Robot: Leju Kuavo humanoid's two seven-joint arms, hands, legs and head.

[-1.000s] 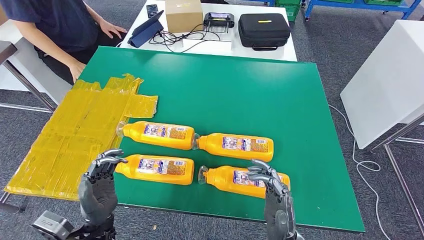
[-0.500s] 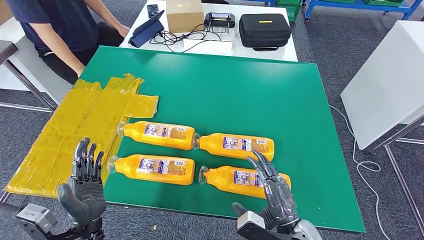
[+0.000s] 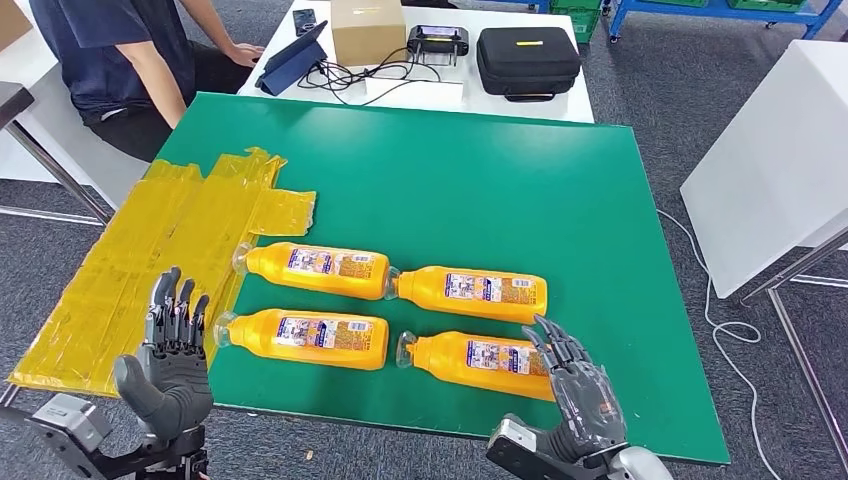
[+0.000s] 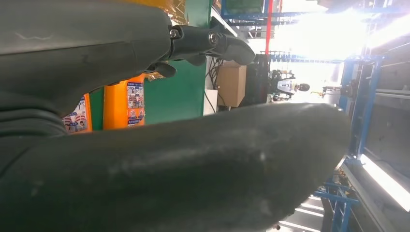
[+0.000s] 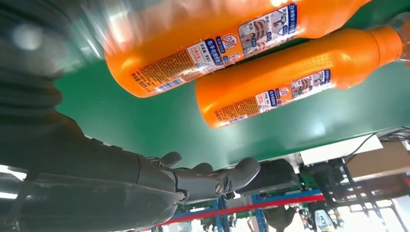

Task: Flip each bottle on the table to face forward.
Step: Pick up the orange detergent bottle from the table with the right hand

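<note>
Several orange bottles with white labels lie on their sides on the green table (image 3: 480,190), caps pointing left. The back pair are one bottle (image 3: 315,269) and another (image 3: 475,293); the front pair are a left bottle (image 3: 305,338) and a right bottle (image 3: 480,360). My left hand (image 3: 172,365) is raised at the table's near-left edge, fingers straight and apart, holding nothing. My right hand (image 3: 580,395) hovers open just past the base end of the front right bottle. Two bottles (image 5: 217,43) (image 5: 290,87) lie close before the right hand's fingers (image 5: 212,179).
Crumpled yellow tape sheets (image 3: 160,260) cover the table's left side. A person (image 3: 110,60) sits at the far left. Behind the green table a white table (image 3: 450,95) holds a cardboard box (image 3: 367,30), a black case (image 3: 528,60), a tablet and cables. A white cabinet (image 3: 780,170) stands to the right.
Both hands opened from curled to straight fingers and lowered slightly. My right hand slid right, off the front right bottle's end. The person moved closer to the table corner.
</note>
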